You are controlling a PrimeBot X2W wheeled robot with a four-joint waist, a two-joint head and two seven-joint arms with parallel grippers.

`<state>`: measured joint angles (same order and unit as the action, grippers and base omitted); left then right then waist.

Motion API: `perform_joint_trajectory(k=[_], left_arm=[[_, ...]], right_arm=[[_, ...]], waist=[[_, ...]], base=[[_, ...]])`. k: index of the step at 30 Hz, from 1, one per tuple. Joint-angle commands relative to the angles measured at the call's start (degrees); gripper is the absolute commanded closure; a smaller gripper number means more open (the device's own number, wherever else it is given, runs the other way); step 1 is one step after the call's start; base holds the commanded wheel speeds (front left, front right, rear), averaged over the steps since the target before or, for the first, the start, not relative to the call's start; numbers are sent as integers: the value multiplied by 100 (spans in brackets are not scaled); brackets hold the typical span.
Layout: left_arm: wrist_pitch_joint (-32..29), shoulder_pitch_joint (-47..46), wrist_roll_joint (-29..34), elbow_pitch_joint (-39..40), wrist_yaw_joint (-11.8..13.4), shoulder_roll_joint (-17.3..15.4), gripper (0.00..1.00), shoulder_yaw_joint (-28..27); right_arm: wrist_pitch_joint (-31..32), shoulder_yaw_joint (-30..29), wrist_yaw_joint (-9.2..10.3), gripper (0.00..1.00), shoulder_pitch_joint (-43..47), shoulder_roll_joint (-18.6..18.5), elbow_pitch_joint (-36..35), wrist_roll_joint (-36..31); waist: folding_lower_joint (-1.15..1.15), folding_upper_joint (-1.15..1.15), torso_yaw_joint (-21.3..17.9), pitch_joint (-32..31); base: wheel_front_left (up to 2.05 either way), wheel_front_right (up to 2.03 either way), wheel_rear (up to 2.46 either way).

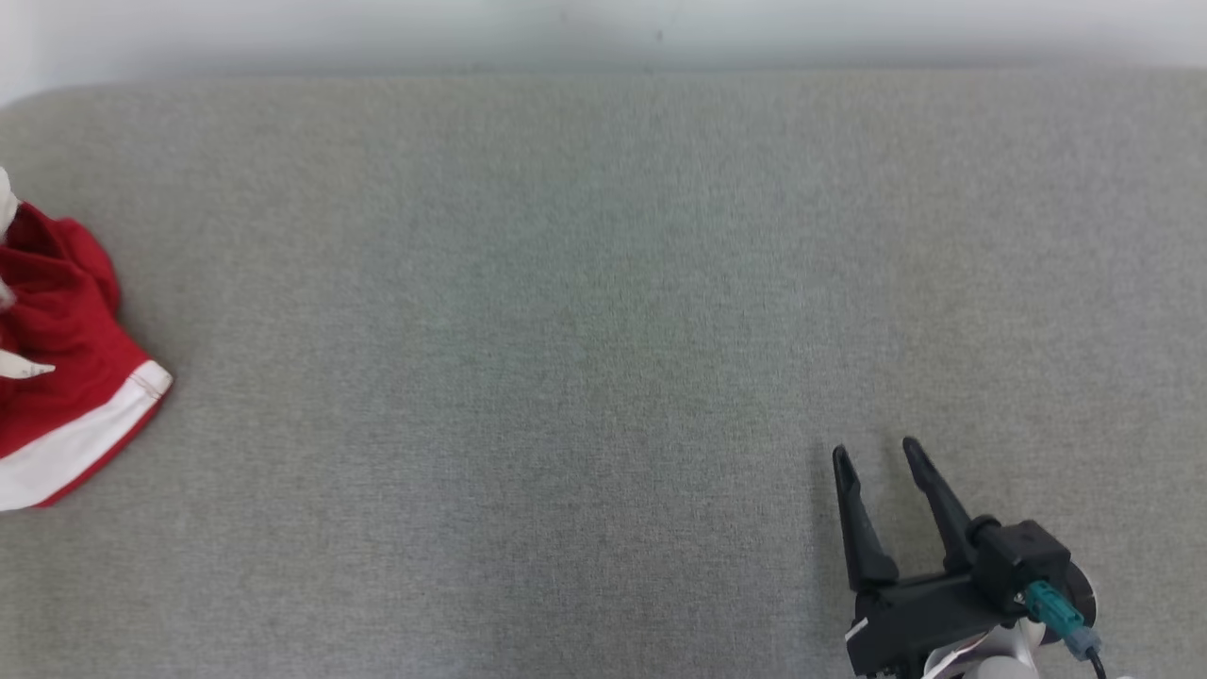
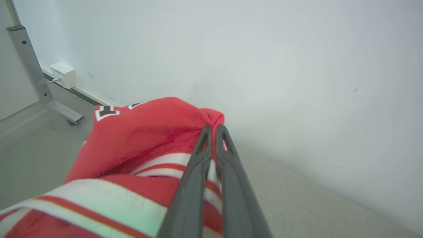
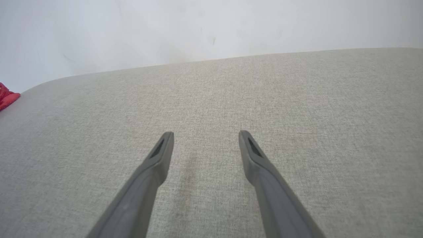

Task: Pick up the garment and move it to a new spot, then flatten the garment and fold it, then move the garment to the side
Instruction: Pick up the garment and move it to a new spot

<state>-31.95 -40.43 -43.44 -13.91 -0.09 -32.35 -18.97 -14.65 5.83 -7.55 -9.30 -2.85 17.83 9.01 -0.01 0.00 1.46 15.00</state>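
At 9 o'clock in the head view the garment (image 1: 66,377), red with a white band along its hem, is held up over the grey fabric-covered tabletop (image 1: 566,330), cut off by the picture's edge. In the left wrist view the left hand (image 2: 213,127) has its two dark fingers drawn almost together on a peak of the red cloth, pinching it at the tips. The rest of the garment (image 2: 142,138) falls away toward 8 o'clock in red and white stripes, with a dark-and-white patch at its far side. Behind it stands a pale wall (image 2: 264,66), with a metal frame leg (image 2: 29,62) and a small white box (image 2: 64,75) at 10 o'clock. At 5 o'clock in the head view the right hand (image 1: 875,451) sits over bare tabletop, fingers spread and holding nothing, well apart from the garment. The right wrist view shows the same spread fingers (image 3: 155,158), with a scrap of red garment (image 3: 6,97) at 9 o'clock.
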Motion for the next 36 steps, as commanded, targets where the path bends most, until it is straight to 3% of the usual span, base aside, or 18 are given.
perform_joint_trajectory(k=[1, 5, 10, 18, 23, 29, 36], left_arm=[[-46, -201, -93, 220, -55, 93, 100, 133], [-118, -518, -170, 590, -60, 335, 100, 376], [-93, -907, -351, 1123, -50, 990, 100, 912], [77, -954, -597, 1829, -117, 2106, 100, 1719], [169, -631, -549, 1985, -164, 2551, 100, 2237], [546, 109, -141, 1442, -288, 2741, 100, 2896], [1446, 731, 566, -160, -404, 2830, 100, 3571]], right_arm=[[-32, 32, 12, 0, 119, -7, 63, 62], [-51, 76, 12, 0, 201, -7, 139, 151], [-53, 118, 12, 0, 297, -6, 228, 242], [-48, 156, 12, 0, 351, -7, 168, 198], [-50, 135, 12, 0, 301, -6, 78, 264], [-50, 62, 12, 0, 323, -5, 11, 318], [-51, -33, 12, 0, 269, -4, -61, 321]], waist=[[1, 0, 147, -547], [1, 0, 77, -776], [1, 0, -163, -1037], [1, 0, -919, -1081], [1, 0, -1422, -850], [1, 0, -1825, -530], [1, 0, -2005, -384]], base=[[0, 0, 0], [0, 0, 0], [0, 0, 0], [0, 0, 0], [0, 0, 0], [0, 0, 0], [0, 0, 0]])
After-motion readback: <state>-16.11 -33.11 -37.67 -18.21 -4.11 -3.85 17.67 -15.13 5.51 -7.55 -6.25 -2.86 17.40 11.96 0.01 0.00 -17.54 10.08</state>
